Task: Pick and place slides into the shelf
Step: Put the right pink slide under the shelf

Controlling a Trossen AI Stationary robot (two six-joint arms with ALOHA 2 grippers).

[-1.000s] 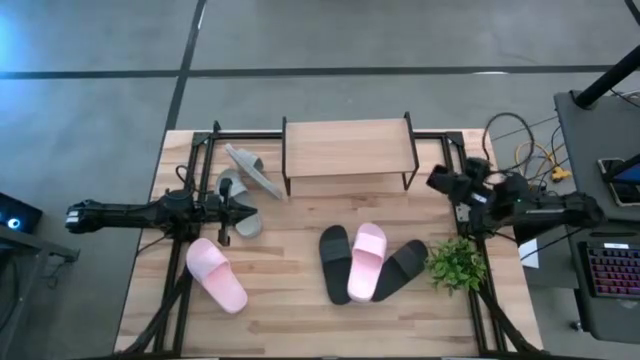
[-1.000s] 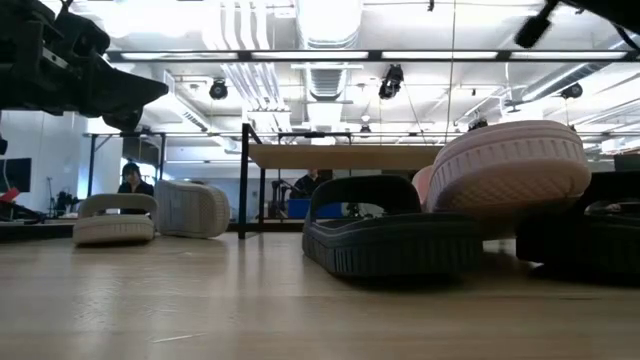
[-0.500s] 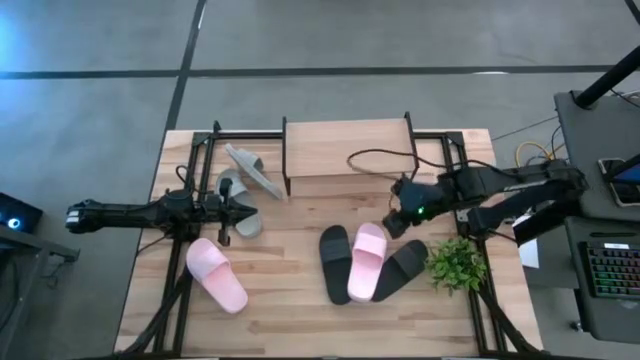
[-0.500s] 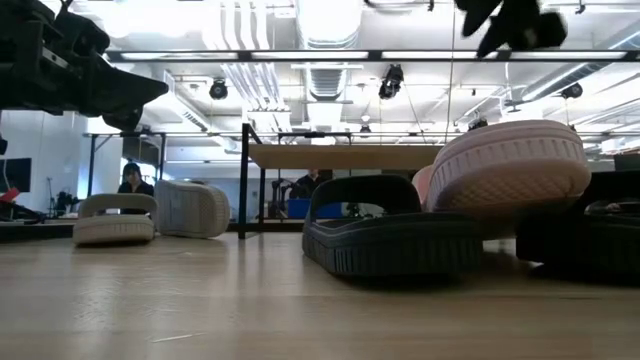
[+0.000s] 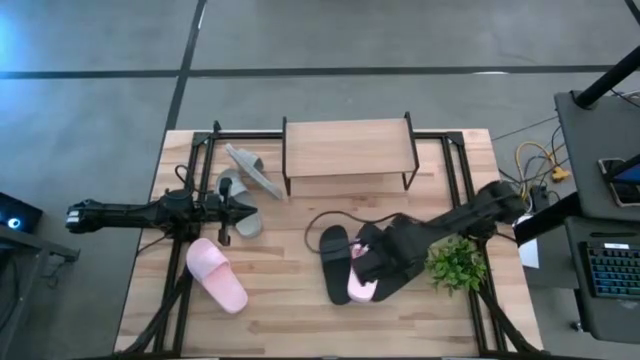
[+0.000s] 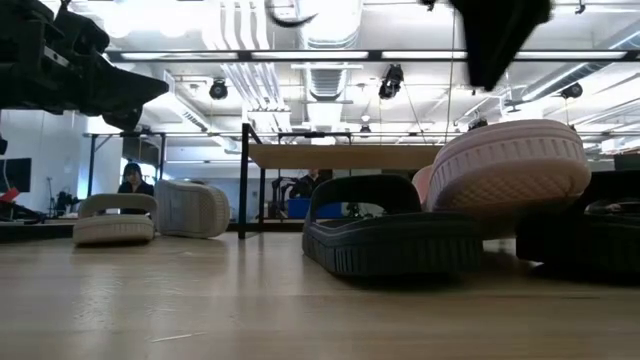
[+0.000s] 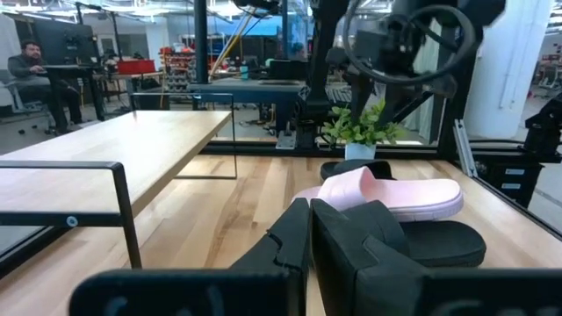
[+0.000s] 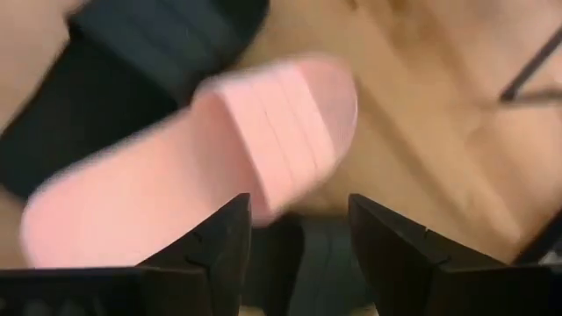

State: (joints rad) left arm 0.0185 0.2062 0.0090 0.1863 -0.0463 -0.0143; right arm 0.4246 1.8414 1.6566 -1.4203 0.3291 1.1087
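The shelf [image 5: 347, 150] stands at the table's far middle. In front of it a pale pink slide [image 8: 263, 149] lies propped on two black slides [image 5: 335, 262] [image 5: 397, 284]. My right gripper [image 8: 299, 237] hangs open just above the pink slide's strap, fingers pointing down, touching nothing that I can see. Two grey slides [image 5: 250, 168] [image 5: 242, 218] lie left of the shelf, and a second pink slide [image 5: 217, 275] lies at the near left. My left gripper [image 5: 225, 212] is shut and empty, held above the table by the grey slides.
A small green plant [image 5: 457, 262] stands right beside my right arm, near the table's right edge. Black frame rails [image 5: 195, 165] run along both sides of the table. Bare wood lies near the front edge, between the pink slide and the black ones.
My right gripper has swung from the table's right edge toward the middle and the near side, coming down over the pink slide that lies on the black ones. The slides have stayed where they were.
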